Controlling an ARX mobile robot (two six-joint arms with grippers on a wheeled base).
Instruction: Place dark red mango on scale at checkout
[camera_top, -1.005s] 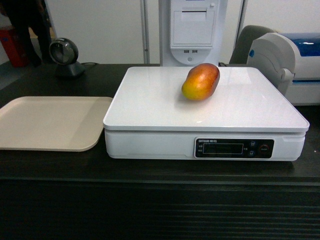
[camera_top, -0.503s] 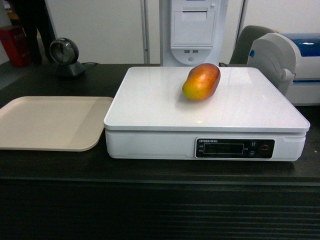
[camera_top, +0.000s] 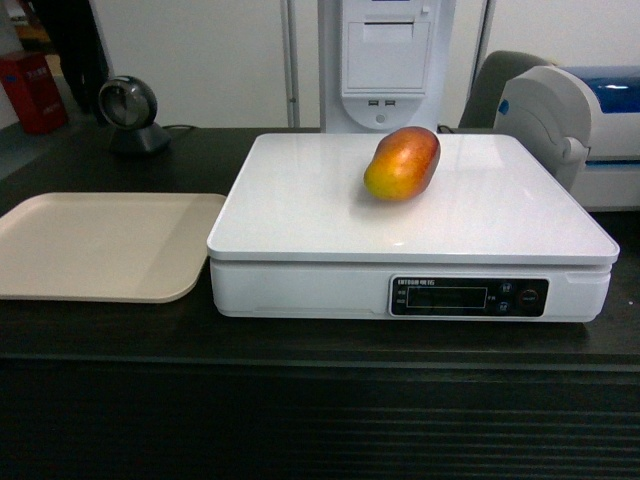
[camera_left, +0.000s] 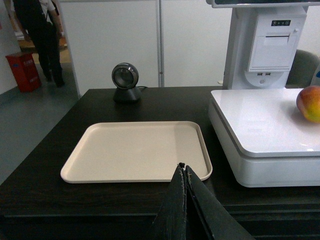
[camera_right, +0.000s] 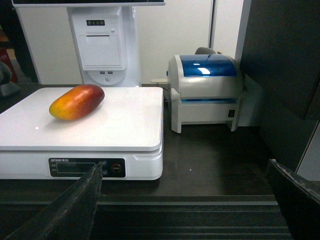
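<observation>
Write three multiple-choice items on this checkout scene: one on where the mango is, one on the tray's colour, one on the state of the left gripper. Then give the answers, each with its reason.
1. Where does the dark red mango lie?
A. on the beige tray
B. on the white platform of the scale
C. on the bare counter

2. What colour is the tray to the left of the scale?
A. beige
B. blue
C. black

3. How do the left gripper's fingers stand?
A. spread wide
B. shut on the mango
C. pressed together, holding nothing

Answers:
1. B: the mango rests on the glossy platform, toward its far side.
2. A: head and left wrist views both show a flat beige tray with nothing on it.
3. C: the left wrist view shows the two dark fingers meeting, well short of the mango.
</observation>
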